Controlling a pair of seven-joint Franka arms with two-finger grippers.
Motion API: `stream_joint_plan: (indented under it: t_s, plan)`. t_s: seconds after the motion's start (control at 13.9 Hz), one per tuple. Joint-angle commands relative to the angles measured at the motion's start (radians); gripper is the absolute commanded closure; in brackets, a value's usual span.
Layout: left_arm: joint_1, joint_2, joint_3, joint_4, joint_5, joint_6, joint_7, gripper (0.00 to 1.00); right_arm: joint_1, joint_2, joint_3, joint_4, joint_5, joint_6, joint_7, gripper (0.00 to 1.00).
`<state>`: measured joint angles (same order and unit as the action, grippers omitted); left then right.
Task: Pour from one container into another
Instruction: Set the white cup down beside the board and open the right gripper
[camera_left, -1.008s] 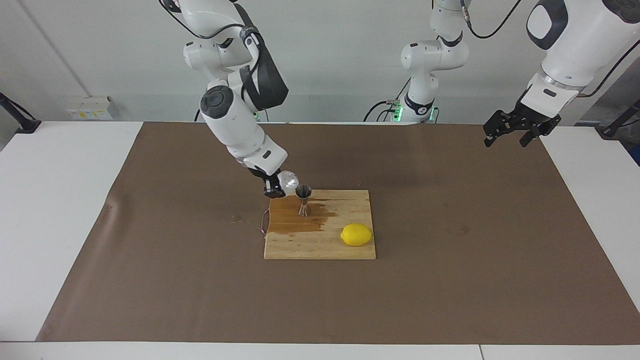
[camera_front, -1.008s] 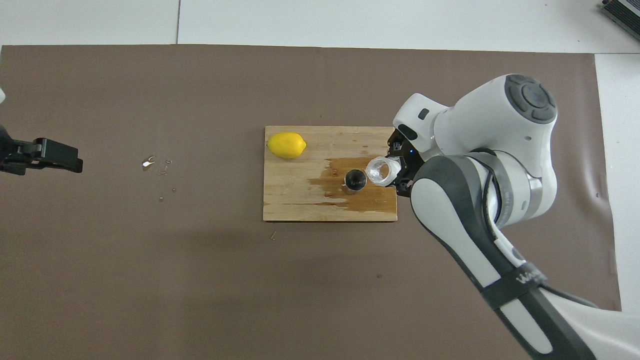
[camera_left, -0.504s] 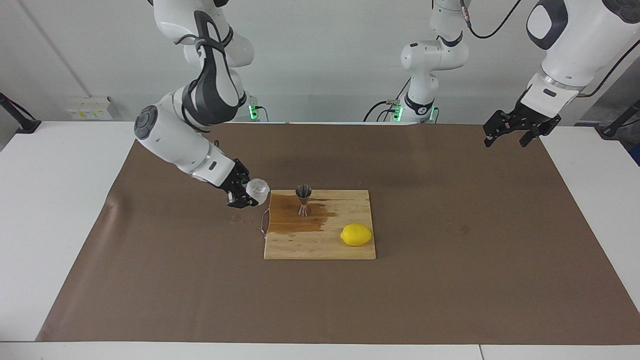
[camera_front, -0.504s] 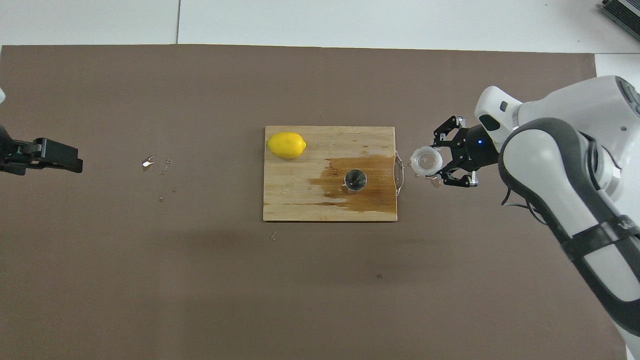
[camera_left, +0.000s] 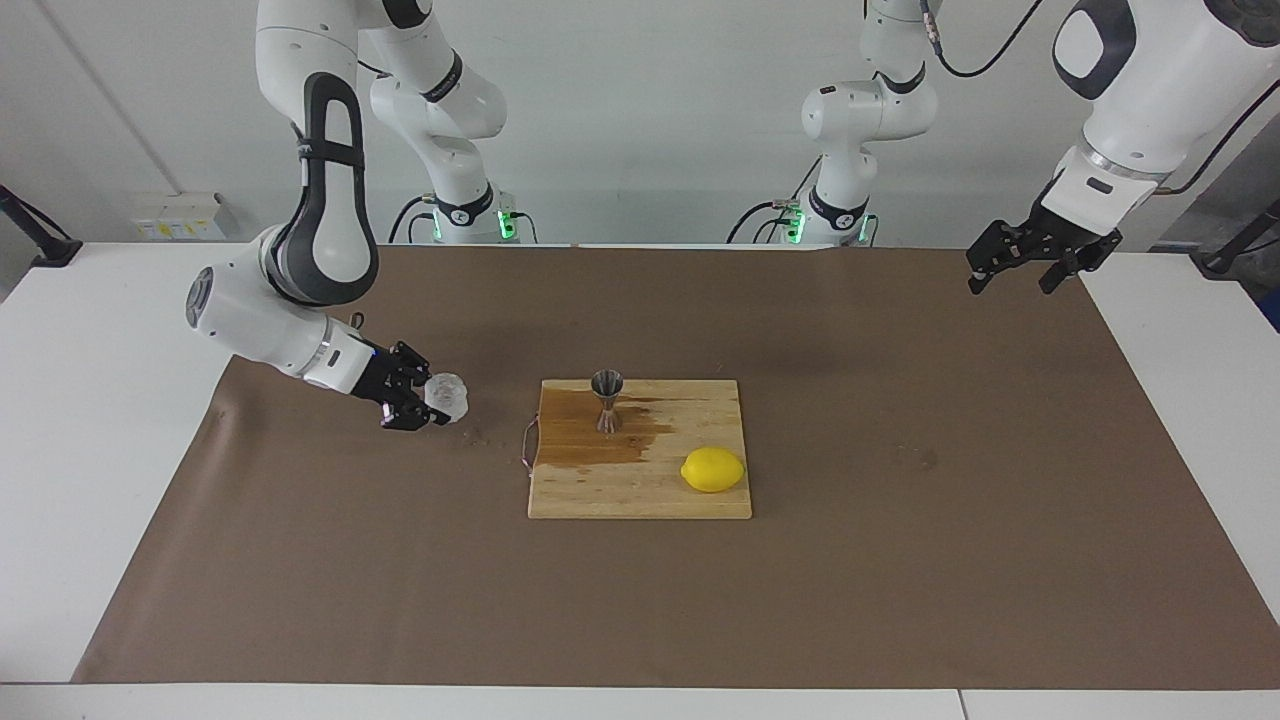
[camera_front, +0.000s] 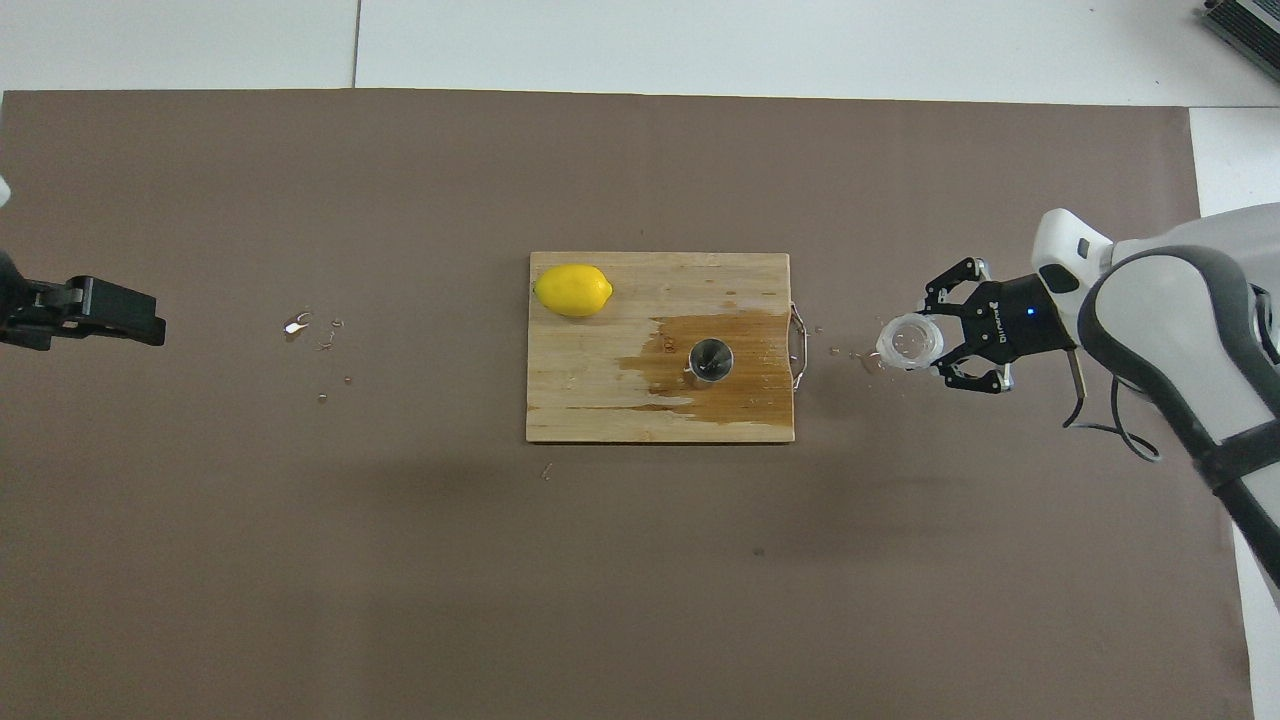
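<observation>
**Inspector:** Overhead view first. Where is the clear cup (camera_front: 909, 342)?

**Assistant:** Clamped in the right gripper (camera_front: 925, 344), low over the brown mat (camera_front: 400, 560), toward the right arm's end of the table and well apart from the cutting board (camera_front: 600, 400). In the facing view the cup (camera_left: 446, 396) looks tilted; it is held clear of the mat.

**Inspector:** And the jigger (camera_left: 606, 398)?

**Assistant:** Standing upright on the board, on a dark wet stain (camera_front: 740, 385) that covers the part of the board nearest the right arm. Whether the jigger holds any liquid I cannot tell from either view.

**Inspector:** Other items?

**Assistant:** A lemon (camera_left: 713, 469) on the board's corner farther from the robots. Small droplets (camera_front: 850, 352) on the mat between board and cup.

**Inspector:** Left arm?

**Assistant:** Waiting. The left gripper (camera_left: 1030, 268) hangs above the mat's edge at its own end, fingers apart, holding nothing.

**Inspector:** Progress?

**Assistant:** My judgement: the pour appears done, given the wet board and the cup carried clear of the jigger. Remaining, as I read it, is setting the cup down, releasing it, and retracting the arm. The spillage suggests some liquid missed the jigger.
</observation>
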<state>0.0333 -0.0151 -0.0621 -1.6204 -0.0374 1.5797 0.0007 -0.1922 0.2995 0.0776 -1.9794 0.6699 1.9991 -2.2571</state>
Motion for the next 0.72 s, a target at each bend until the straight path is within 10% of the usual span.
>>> stream_joint_plan:
  t_s: [0.0,0.29,0.43,0.65]
  plan:
    - [-0.006,-0.014,0.005,-0.006,0.017,-0.014,-0.001,0.0,-0.012,0.049,0.014,-0.004,0.05,0.044,-0.087,0.53]
    - [-0.006,-0.014,0.005,-0.006,0.017,-0.014,-0.001,0.0,-0.01,0.066,0.014,-0.015,0.062,0.09,-0.137,0.51]
    - [-0.006,-0.014,0.005,-0.006,0.017,-0.014,-0.001,0.0,-0.009,0.066,0.013,-0.016,0.063,0.086,-0.127,0.0]
    - [-0.006,-0.014,0.005,-0.006,0.017,-0.014,-0.001,0.0,0.006,0.02,0.01,-0.016,0.031,0.078,-0.037,0.0]
